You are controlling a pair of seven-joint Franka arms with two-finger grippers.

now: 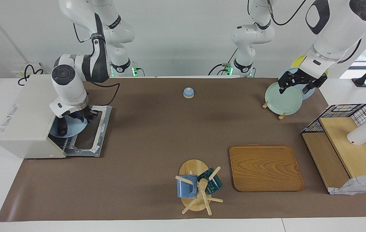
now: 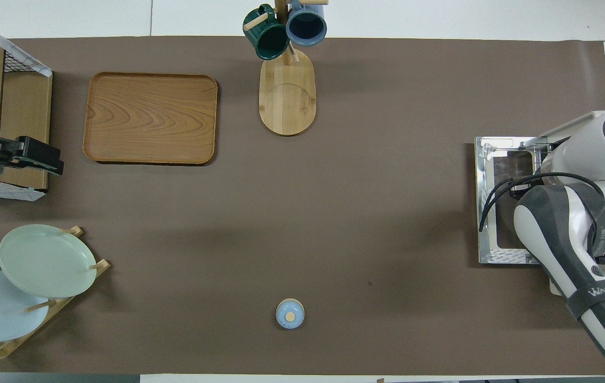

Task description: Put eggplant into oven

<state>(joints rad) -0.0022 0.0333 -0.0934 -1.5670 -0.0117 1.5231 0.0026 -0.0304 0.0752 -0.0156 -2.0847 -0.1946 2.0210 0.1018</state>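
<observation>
1. The left gripper waits, spread wide and empty, near the pale green round plate that leans in its wooden rack close to the robots.
2. At the right arm's end of the table, the right gripper hangs low at the mouth of the boxy off-white toaster oven, just beside the rim of a light blue round plate. Whether it grips that rim or has let go I cannot tell.
3. The long, dark purple eggplant lies on the blue plate, which sits partly inside the oven's opening, above the hinge of the dropped glass door.
4. The step in hand looks like the delivery itself: the plate and its load are going in.
5. Next, the plate probably needs to sit fully on the rack. The gripper then has to back straight out over the door, without snagging the rim.
6. The brown table mat in front of the door lies bare, giving room to retreat. The rectangular wooden tray and the wooden mug tree, farther from the robots, stand well apart.
</observation>
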